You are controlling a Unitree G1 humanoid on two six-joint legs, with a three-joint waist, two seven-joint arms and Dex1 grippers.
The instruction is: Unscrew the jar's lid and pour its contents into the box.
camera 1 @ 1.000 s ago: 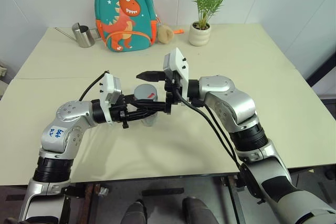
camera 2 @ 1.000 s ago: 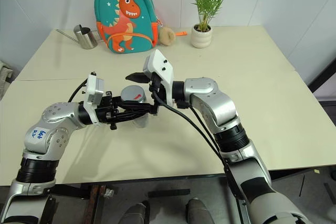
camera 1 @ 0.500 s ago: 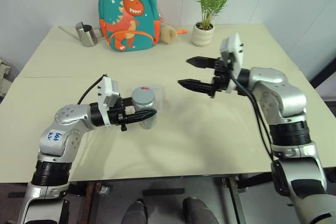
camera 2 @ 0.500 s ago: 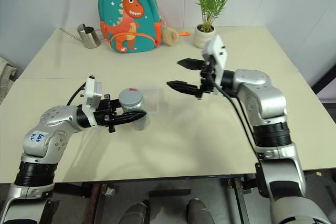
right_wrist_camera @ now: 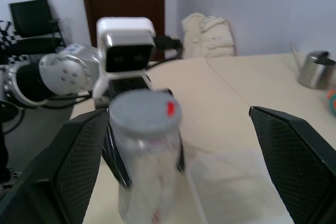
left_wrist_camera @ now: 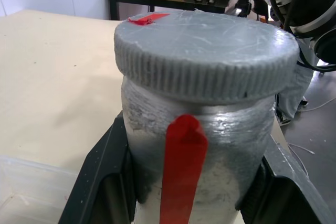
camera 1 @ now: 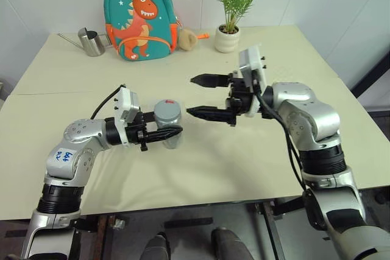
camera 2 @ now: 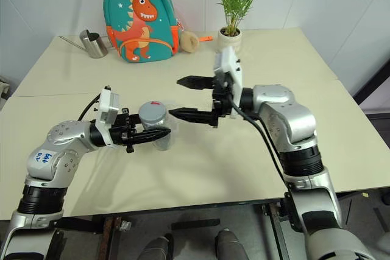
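My left gripper (camera 1: 173, 130) is shut on the jar (camera 1: 169, 133), holding its whitish body upright just above the table. The grey lid (camera 1: 167, 111) with a small red mark sits on the jar. The contents show whitish through the jar's wall. My right gripper (camera 1: 191, 95) hovers open just right of the lid, pointing at it, one finger (camera 1: 207, 80) behind and one finger (camera 1: 206, 112) in front, touching nothing. The clear shallow box (right_wrist_camera: 236, 182) lies on the table right behind the jar; its corner (left_wrist_camera: 31, 182) also shows beside the left fingers (left_wrist_camera: 102, 182).
At the table's far edge stand a dinosaur backpack (camera 1: 141, 15), a steel watering can (camera 1: 91, 42), a small plush thing (camera 1: 186, 39) and a potted plant (camera 1: 228, 31). Bare tabletop (camera 1: 256, 162) spreads in front and to the right.
A second ago the open right gripper stood astride the lid. It swung away to the right and has come back to just right of the jar. The left gripper and jar stayed put.
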